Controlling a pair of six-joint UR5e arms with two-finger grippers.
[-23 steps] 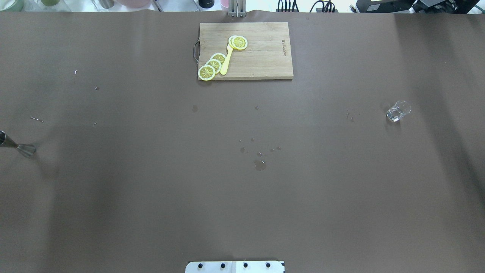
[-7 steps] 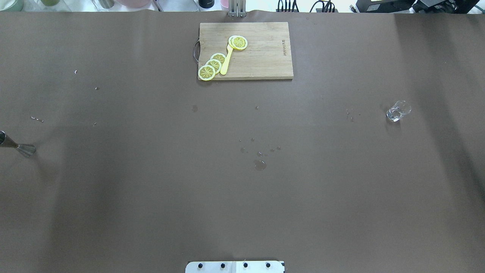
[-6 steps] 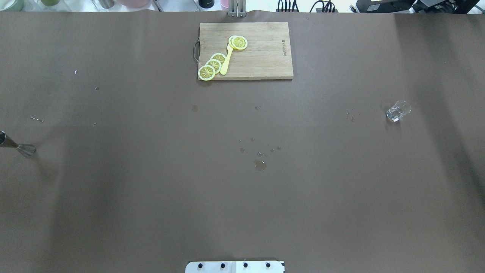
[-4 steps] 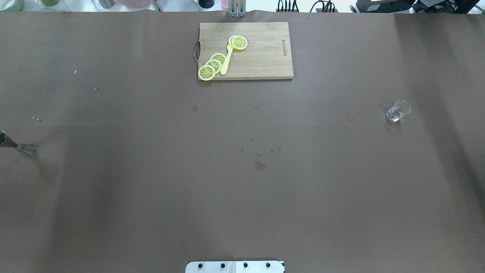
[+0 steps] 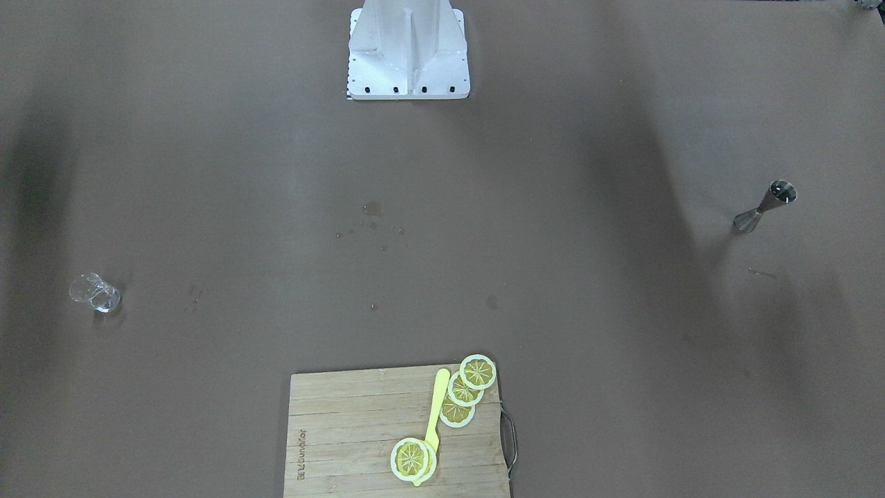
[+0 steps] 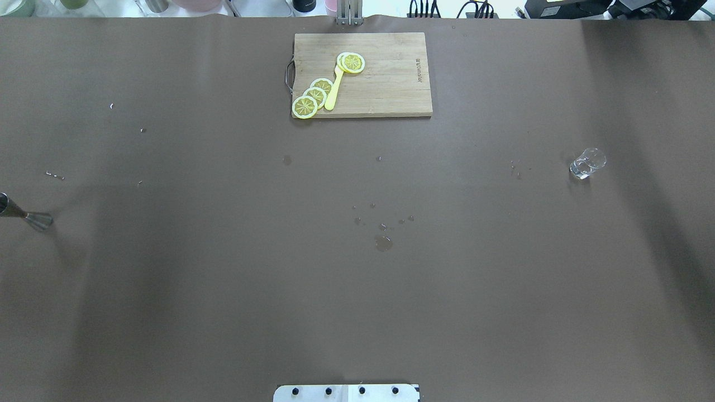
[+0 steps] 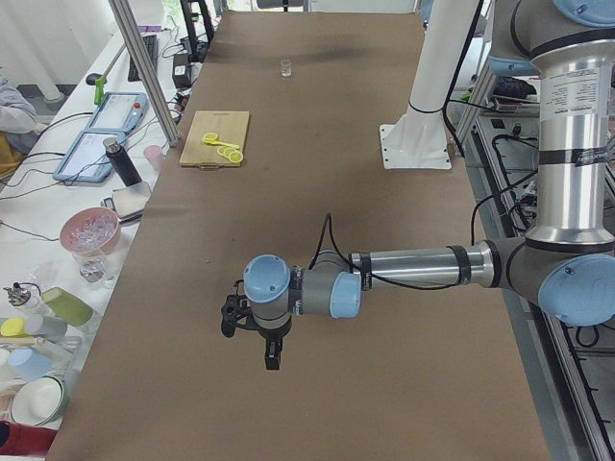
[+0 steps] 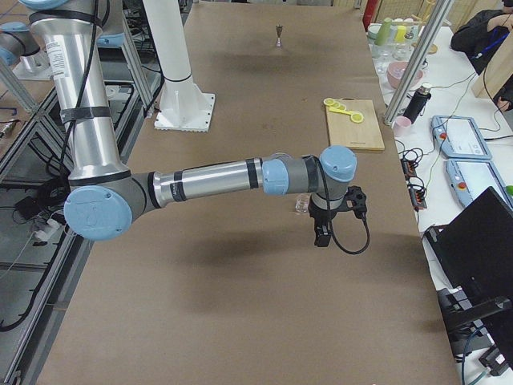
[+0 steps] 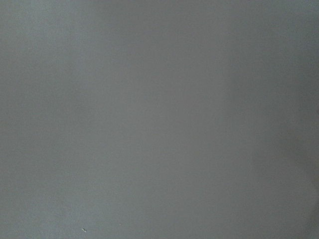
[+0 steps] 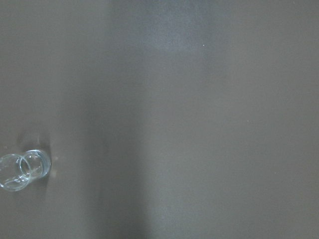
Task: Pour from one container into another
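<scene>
1. The right gripper (image 8: 321, 238) hangs over the bench (image 6: 223, 307) near its right edge; I can't tell how open it is.
2. The glass (image 6: 587, 163) stands upright just beside it, untouched.
3. The left gripper (image 7: 272, 357), its opening equally unclear, is the nearer one to the upright jigger (image 6: 25, 214) at the left edge.
4. Neither vessel has shifted.

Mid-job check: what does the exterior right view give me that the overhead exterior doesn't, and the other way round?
Only exterior right: the right hand on its arm, hanging over the table near the glass; I cannot tell whether it is open or shut. Only overhead: wet spots mid-table. Both: the glass, the jigger and the cutting board with lemon slices.
</scene>
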